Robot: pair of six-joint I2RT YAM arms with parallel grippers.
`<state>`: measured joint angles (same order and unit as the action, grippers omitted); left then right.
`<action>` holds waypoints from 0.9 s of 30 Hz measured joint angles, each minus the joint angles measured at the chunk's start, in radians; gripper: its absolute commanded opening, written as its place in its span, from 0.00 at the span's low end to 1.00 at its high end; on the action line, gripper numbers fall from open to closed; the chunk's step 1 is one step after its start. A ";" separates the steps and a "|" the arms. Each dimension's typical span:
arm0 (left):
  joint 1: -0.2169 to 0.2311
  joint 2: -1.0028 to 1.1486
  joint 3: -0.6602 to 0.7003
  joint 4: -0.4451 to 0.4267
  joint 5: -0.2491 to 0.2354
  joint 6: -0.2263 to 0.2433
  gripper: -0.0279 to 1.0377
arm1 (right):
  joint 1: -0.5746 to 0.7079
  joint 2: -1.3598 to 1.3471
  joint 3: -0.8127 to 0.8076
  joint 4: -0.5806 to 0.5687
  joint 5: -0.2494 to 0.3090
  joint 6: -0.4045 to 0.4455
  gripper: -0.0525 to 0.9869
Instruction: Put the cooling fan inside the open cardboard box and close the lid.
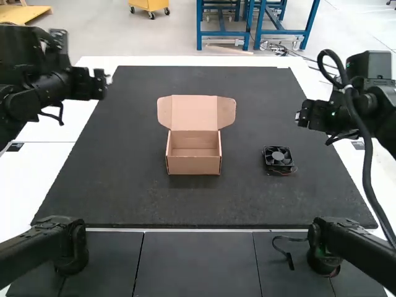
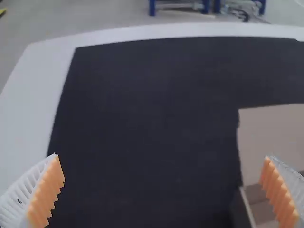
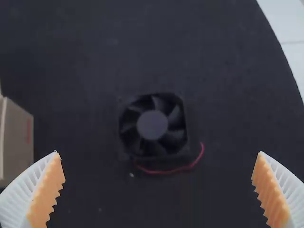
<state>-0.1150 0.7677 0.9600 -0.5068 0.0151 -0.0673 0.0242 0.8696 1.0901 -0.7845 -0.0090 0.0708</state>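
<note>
The open cardboard box (image 1: 193, 151) stands in the middle of the black mat, its lid (image 1: 197, 113) folded up and back. A small black cooling fan (image 1: 279, 159) with a red wire lies flat on the mat to the box's right. My left gripper (image 1: 101, 83) hangs above the mat's far left edge, well away from the box, and is open with nothing in it (image 2: 161, 199); the box's lid (image 2: 270, 137) shows beside one pad. Over the mat's right edge, my right gripper (image 1: 302, 116) is held above the fan (image 3: 153, 124), open and empty (image 3: 156, 194).
The black mat (image 1: 124, 154) covers most of the white table (image 1: 37, 167). Both arm bases sit at the near corners, left (image 1: 59, 244) and right (image 1: 334, 247). A corner of the box (image 3: 14, 137) shows in the right wrist view.
</note>
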 measured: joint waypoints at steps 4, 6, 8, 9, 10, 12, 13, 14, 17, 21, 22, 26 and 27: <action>-0.089 0.005 0.000 -0.035 0.039 0.000 0.94 | 0.000 0.114 0.077 -0.072 0.014 -0.005 0.93; -0.138 0.005 -0.001 -0.044 0.047 0.000 0.94 | 0.000 0.168 0.114 -0.098 0.025 -0.014 0.93; -0.182 0.005 -0.001 -0.062 0.057 -0.001 0.94 | 0.000 0.220 0.147 -0.105 0.035 -0.025 0.93; -0.204 0.005 -0.001 -0.071 0.058 -0.001 0.94 | 0.000 0.242 0.159 -0.105 0.038 -0.032 0.93; -0.227 0.005 -0.001 -0.081 0.061 -0.004 0.94 | 0.000 0.261 0.167 -0.104 0.041 -0.038 0.93; -0.266 0.003 -0.001 -0.102 0.064 -0.010 0.94 | 0.000 0.296 0.171 -0.098 0.045 -0.052 0.93; -0.283 0.003 -0.001 -0.112 0.064 -0.013 0.94 | 0.000 0.310 0.171 -0.097 0.048 -0.059 0.93; -0.298 0.004 -0.001 -0.123 0.064 -0.018 0.94 | 0.000 0.325 0.171 -0.091 0.049 -0.069 0.93; -0.333 0.004 -0.002 -0.160 0.064 -0.037 0.94 | -0.001 0.361 0.171 -0.072 0.051 -0.093 0.93; -0.358 0.003 -0.003 -0.190 0.064 -0.054 0.94 | -0.011 0.408 0.167 -0.051 0.052 -0.118 0.92; -0.359 0.003 -0.003 -0.199 0.064 -0.056 0.94 | -0.017 0.419 0.163 -0.044 0.052 -0.125 0.92; -0.359 0.003 -0.003 -0.220 0.064 -0.062 0.94 | -0.063 0.465 0.151 -0.013 0.053 -0.162 0.92; -0.359 0.003 -0.003 -0.220 0.063 -0.062 0.94 | -0.077 0.476 0.150 -0.006 0.054 -0.174 0.92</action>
<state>-0.4740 0.7712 0.9569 -0.7273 0.0776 -0.1291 -0.0528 1.3457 1.2400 -0.7906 0.0452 -0.1032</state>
